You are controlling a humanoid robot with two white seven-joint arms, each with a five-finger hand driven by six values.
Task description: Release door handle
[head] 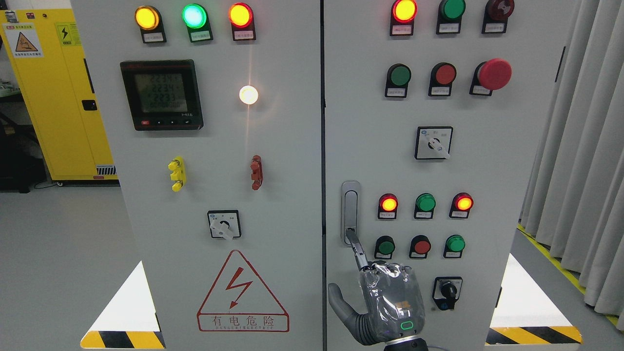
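The grey door handle [350, 209] is set upright in the right cabinet door [487, 185], next to the centre seam. My right hand [378, 287] comes up from the bottom edge below it, its back wrapped in clear film. Its index finger [357, 251] points up and left, and the tip touches the lower end of the handle. The thumb [337, 300] sticks out to the left, away from the handle. The other fingers are folded under the knuckles and hold nothing. The handle lies flush in its recess. My left hand is out of view.
Both cabinet doors are shut, the left door [219, 195] carrying a meter, lamps and a red hazard triangle. Push buttons [421, 246], lit lamps and a key switch [447, 292] sit just right of my hand. A yellow cabinet [53, 97] stands far left, a grey curtain [585, 146] right.
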